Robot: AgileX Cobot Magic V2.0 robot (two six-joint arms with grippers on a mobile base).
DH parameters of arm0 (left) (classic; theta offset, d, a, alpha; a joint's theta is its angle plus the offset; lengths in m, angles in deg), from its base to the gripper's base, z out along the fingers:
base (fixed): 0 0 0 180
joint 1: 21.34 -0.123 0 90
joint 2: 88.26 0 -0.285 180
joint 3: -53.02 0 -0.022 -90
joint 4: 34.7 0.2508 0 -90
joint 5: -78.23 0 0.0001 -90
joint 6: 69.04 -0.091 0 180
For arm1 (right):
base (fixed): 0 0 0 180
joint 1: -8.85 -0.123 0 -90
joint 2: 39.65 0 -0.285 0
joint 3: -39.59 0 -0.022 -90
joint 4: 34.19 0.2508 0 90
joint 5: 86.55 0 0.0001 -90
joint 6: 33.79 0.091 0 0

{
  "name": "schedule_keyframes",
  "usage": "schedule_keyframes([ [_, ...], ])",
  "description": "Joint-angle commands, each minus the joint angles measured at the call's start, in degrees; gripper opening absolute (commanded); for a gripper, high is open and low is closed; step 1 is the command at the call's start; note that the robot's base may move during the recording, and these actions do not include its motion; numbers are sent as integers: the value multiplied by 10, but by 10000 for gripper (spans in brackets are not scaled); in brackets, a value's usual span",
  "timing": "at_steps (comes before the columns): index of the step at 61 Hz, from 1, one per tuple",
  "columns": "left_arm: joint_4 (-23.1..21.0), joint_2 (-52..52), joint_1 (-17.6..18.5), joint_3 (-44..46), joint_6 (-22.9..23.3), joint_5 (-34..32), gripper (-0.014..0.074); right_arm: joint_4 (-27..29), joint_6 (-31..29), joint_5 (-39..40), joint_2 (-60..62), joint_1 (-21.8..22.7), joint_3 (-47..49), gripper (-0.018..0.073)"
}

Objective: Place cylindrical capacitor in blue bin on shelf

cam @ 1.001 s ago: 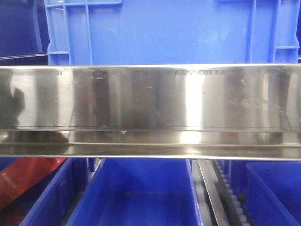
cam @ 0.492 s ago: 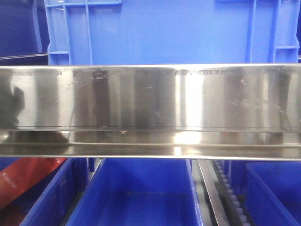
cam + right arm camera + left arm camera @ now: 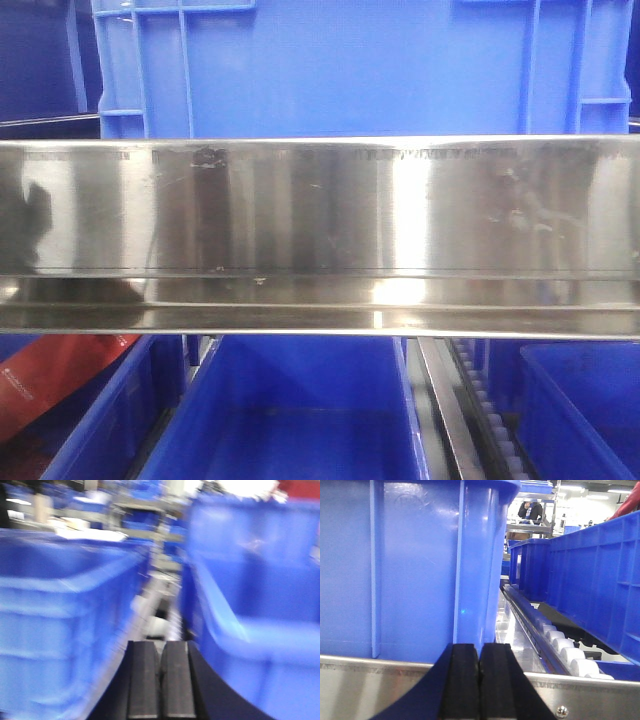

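The shelf's shiny steel front rail (image 3: 320, 210) crosses the front view, with a blue bin (image 3: 330, 70) on the tier above it and another blue bin (image 3: 300, 400) below. No gripper shows in that view. In the left wrist view my left gripper (image 3: 479, 647) is shut and empty, right at the steel rail (image 3: 360, 680), facing a blue bin's wall (image 3: 410, 570). In the blurred right wrist view my right gripper (image 3: 161, 645) is shut, pointing down the gap between two blue bins (image 3: 60, 620) (image 3: 260, 605). The cylindrical capacitor is not in view.
A white roller track (image 3: 555, 645) runs beside the bin on the shelf, with a further blue bin (image 3: 590, 580) to its right. A red object (image 3: 60, 375) lies in the lower left bin. Rollers (image 3: 157, 625) show between the bins ahead of the right gripper.
The front view has shifted slightly, so the upper bin sits a little further left. The reflections at the right end of the rail have changed.
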Motion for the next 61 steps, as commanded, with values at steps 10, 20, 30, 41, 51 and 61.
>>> schedule_keyframes([
  [10,-3,-4,-2,1,-1,-11,-111,9,-3,112,83,40,-156,-156],
  [20,-3,-4,-2,1,-1,-11,-111,9,-3,127,117,40,-228,-156],
  [30,-3,-4,-2,1,-1,-11,-111,4,5,190,117,37,-280,-156],
  [41,-3,-4,-2,1,-1,-11,-111,3,13,197,117,31,-280,-156],
  [51,-3,-4,-2,1,-1,-11,-111,3,13,193,117,31,-280,-156],
  [61,-3,-4,-2,1,-1,-11,-111,3,13,193,117,31,-280,-156],
])
